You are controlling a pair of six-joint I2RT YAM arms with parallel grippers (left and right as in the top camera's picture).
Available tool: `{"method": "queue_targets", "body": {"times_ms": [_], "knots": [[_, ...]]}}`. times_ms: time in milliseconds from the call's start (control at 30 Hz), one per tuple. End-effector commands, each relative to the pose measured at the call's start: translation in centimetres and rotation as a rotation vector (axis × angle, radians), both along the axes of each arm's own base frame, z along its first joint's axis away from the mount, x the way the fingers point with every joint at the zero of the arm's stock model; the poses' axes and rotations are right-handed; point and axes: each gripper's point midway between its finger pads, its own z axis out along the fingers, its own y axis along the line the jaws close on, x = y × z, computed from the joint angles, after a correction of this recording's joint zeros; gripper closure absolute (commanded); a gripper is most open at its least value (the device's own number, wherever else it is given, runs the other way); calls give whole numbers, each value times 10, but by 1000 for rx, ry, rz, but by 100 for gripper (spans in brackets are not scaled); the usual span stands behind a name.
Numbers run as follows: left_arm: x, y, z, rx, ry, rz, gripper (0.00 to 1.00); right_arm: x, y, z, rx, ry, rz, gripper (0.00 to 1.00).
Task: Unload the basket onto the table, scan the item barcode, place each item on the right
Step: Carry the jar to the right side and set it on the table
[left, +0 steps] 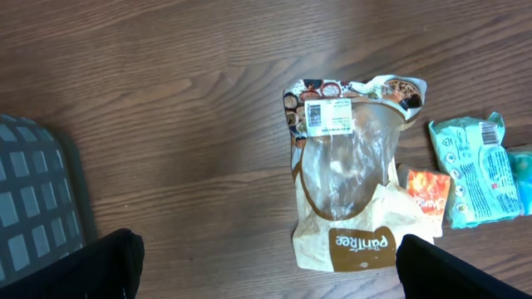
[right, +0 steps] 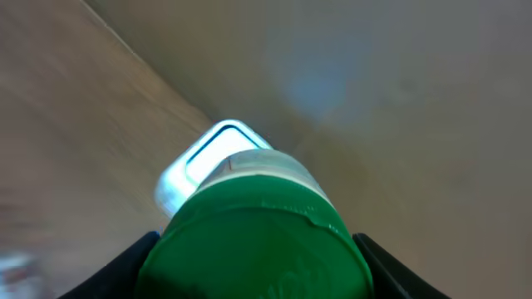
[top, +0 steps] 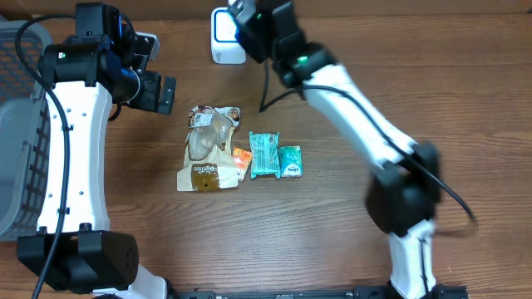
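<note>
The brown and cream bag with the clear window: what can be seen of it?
The bag lies flat on the wooden table, crinkled plastic, with a clear window in the middle, a white label near its patterned top and a brown logo band below. An orange packet touches its right edge.

Green round container (right: pixel 258 241) gripped in the right jaws, blurred and close, just before the white, blue-outlined scanner (top: pixel 226 33) at the overhead view's top centre.
</note>
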Motion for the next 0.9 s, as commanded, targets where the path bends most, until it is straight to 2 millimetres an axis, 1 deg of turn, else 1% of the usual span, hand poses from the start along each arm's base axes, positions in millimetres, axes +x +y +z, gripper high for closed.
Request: {"method": "queue_targets", "body": {"times_ms": [0, 33, 100, 167, 300, 333, 367, 433, 533, 600, 667, 700, 800, 867], "knots": [[1, -1, 2, -4, -4, -12, 1, -40, -38, 80, 290, 90, -137, 62], [1, -1, 2, -4, -4, -12, 1, -52, -51, 75, 291, 158, -161, 62], [1, -1, 2, -4, -4, -12, 0, -67, -74, 64, 290, 265, -220, 62], [1, -1, 2, -4, -4, -12, 0, -83, -107, 38, 278, 412, -339, 62], [1, -1, 2, -4, -4, -12, 0, -103, -163, -5, 231, 615, -515, 61], [1, -1, 2, -4, -4, -12, 0, -106, -177, -17, 233, 661, -552, 61], [1, -1, 2, -4, -4, -12, 0, -107, -185, -23, 238, 682, -572, 61], [1, -1, 2, -4, -4, -12, 1, -108, -210, -44, 256, 734, -646, 61], [1, -1, 2, -4, -4, -12, 0, -110, -242, -71, 272, 782, -736, 61], [1, -1, 2, -4, -4, -12, 1, -112, -264, -93, 292, 816, -790, 61], [1, -1, 2, -4, -4, -12, 0, -112, -277, -108, 315, 829, -816, 61], [1, -1, 2, -4, -4, -12, 1, -110, -289, -120, 327, 823, -841, 62], [1, -1, 2, -4, -4, -12, 0, -108, -300, -136, 343, 810, -864, 62], [1, -1, 2, -4, -4, -12, 1, -107, -303, -145, 348, 802, -868, 62]]}}
